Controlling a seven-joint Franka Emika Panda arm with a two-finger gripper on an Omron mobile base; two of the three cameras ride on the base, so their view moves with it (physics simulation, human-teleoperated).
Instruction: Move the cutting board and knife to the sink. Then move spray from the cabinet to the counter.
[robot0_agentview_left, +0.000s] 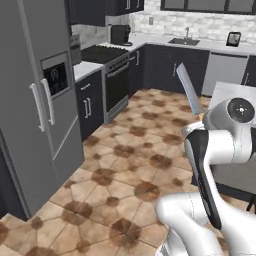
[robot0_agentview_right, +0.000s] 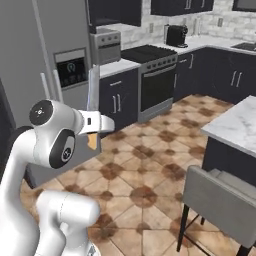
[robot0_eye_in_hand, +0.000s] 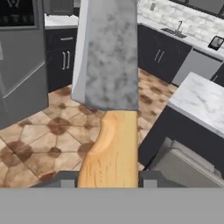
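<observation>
Knife (robot0_eye_in_hand: 109, 109) handle between the jaws, blade pointing away.

Home kitchen, rendered. A tall grey fridge (robot0_agentview_left: 35, 100) with display panel is seen beside a black stove (robot0_agentview_left: 107, 65). Dark cabinet fronts (robot0_agentview_right: 220, 75) are topped by a white marble counter (robot0_agentview_left: 150, 41) with a sink (robot0_agentview_left: 183, 41) set in. Brown tiled floor (robot0_agentview_left: 125, 165) is laid throughout.

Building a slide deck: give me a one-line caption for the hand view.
Tool shut on the knife by its tan handle, blade raised over the tiled kitchen floor, sink far ahead.
</observation>
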